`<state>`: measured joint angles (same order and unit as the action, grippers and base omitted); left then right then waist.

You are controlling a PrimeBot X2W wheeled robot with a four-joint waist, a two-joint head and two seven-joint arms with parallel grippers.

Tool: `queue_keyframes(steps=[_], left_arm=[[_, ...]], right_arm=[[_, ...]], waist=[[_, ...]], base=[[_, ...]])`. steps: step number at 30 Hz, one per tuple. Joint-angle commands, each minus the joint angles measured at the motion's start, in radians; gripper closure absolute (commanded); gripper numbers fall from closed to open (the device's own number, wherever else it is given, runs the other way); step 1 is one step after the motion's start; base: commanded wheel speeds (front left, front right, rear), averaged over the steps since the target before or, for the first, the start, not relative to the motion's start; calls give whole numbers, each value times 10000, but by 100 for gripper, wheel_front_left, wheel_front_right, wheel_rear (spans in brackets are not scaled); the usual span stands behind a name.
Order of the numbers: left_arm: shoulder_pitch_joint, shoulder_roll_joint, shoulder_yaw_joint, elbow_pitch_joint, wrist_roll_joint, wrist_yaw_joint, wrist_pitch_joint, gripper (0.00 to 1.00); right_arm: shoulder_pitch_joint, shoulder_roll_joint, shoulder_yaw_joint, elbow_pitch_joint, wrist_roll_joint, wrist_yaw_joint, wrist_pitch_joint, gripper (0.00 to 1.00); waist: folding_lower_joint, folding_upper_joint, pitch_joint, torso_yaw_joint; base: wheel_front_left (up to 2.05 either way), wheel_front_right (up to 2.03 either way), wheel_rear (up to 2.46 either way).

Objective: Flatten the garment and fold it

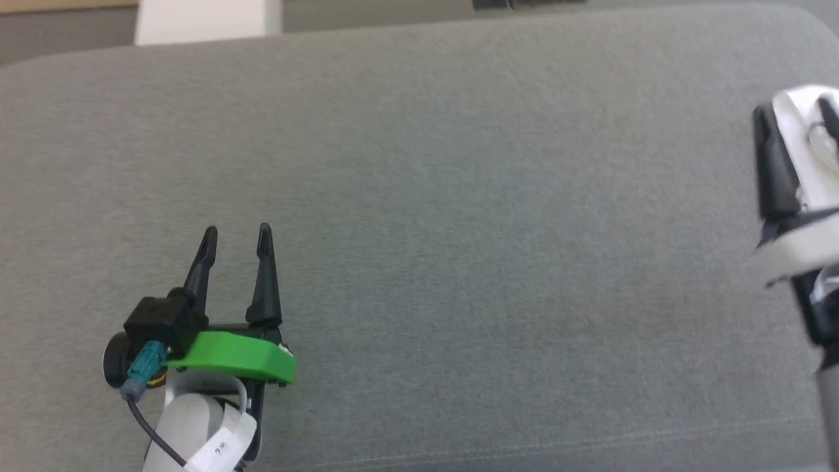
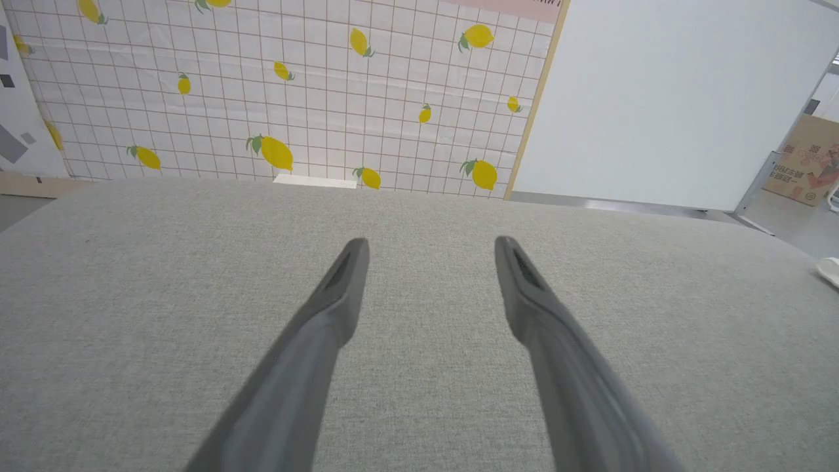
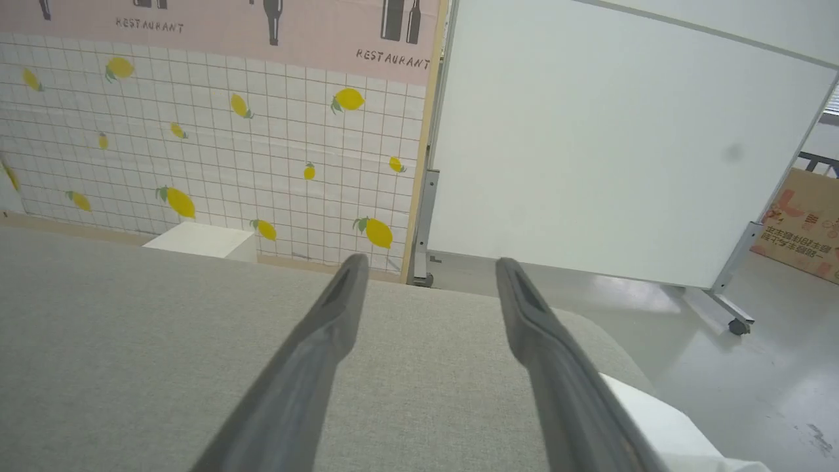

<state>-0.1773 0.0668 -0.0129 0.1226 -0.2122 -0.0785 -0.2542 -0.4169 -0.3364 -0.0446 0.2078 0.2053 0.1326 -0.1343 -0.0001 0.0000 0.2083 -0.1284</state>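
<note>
The garment is a white piece of cloth [image 3: 655, 419] lying at the right edge of the grey cushion [image 3: 131, 367], below my right finger; a white scrap [image 2: 829, 272] shows at the far right in the left wrist view. My right gripper [image 3: 430, 265] is open above the cushion's edge with nothing between its fingers; in the head view the right gripper [image 1: 793, 111] is blurred at the right border. Low on the left, my left gripper [image 1: 237, 233] hovers open over bare cushion [image 1: 459, 196], its fingers [image 2: 347, 288] apart and holding nothing.
A white box [image 3: 203, 239] stands behind the cushion against a lemon-patterned wall [image 2: 295, 98]. A white rolling partition [image 3: 623, 144] and a cardboard box [image 3: 799, 223] stand on the floor to the right. The cushion's rounded right edge drops to the floor [image 3: 754, 393].
</note>
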Motion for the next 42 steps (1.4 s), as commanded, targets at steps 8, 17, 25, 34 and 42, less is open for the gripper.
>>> queue_keyframes(steps=[8,17,25,34,42], left_arm=[[464,-110,-181,145,36,-77,-74,0],[937,-150,-462,330,21,-150,-75,0],[1180,-162,-640,409,-83,-148,-75,0],[1145,-164,-880,492,-273,-25,-76,0],[1107,-165,-881,551,-291,30,-76,0]], right_arm=[[2207,1501,-578,-1360,-153,-19,-511,0],[3726,2399,-743,-1956,-706,-19,-730,0],[4469,2769,-707,-2174,-1066,-19,-761,0],[4726,2856,-798,-2304,-1032,-19,-694,0],[4729,2860,-892,-2306,-925,-19,-660,0]], waist=[[1,0,-1258,1067],[1,0,-1687,1137],[1,0,-1909,1228],[1,0,-1858,1332],[1,0,-1833,1334]], base=[[0,0,0],[0,0,0],[0,0,0],[0,0,0],[0,0,0]])
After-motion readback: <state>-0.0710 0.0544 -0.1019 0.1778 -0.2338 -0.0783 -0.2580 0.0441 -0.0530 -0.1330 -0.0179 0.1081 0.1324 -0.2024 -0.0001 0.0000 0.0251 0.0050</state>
